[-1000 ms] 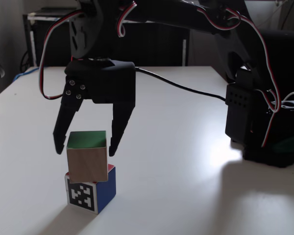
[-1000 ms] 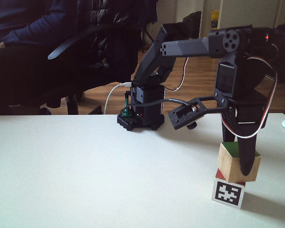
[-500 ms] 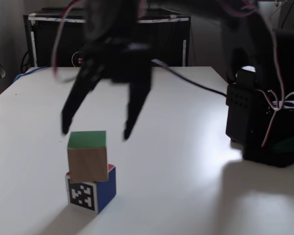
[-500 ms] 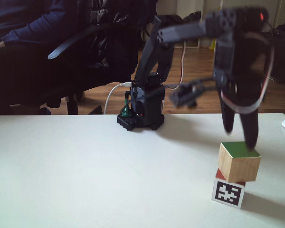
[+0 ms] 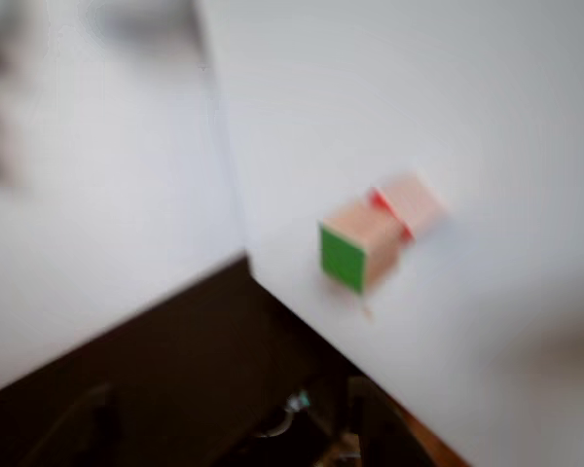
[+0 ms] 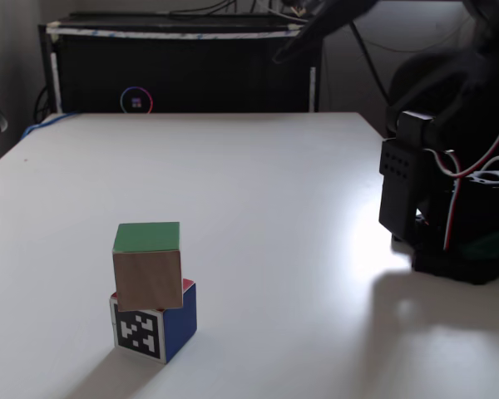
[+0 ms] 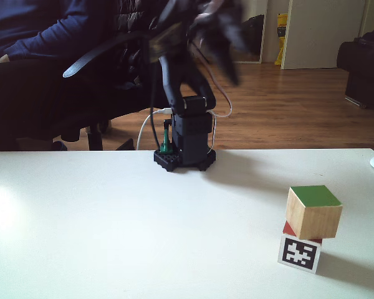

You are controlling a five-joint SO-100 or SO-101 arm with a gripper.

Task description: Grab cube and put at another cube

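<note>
Two wooden cubes stand stacked on the white table [image 6: 258, 191]: the light wooden cube with the green top face [image 6: 148, 265] sits slightly askew on the red-faced wooden cube bearing a black-and-white marker [image 6: 155, 323], touching it. The other fixed view shows the same stack [image 7: 313, 212] over [image 7: 300, 249], near the table's right side. The black gripper [image 7: 215, 28] is raised high above the arm's base [image 7: 186, 140], well apart from the stack, too blurred to tell whether its fingers are spread. A white cable [image 7: 146, 124] trails behind the base. A dark office chair [image 7: 100, 68] stands beyond the table.
</note>
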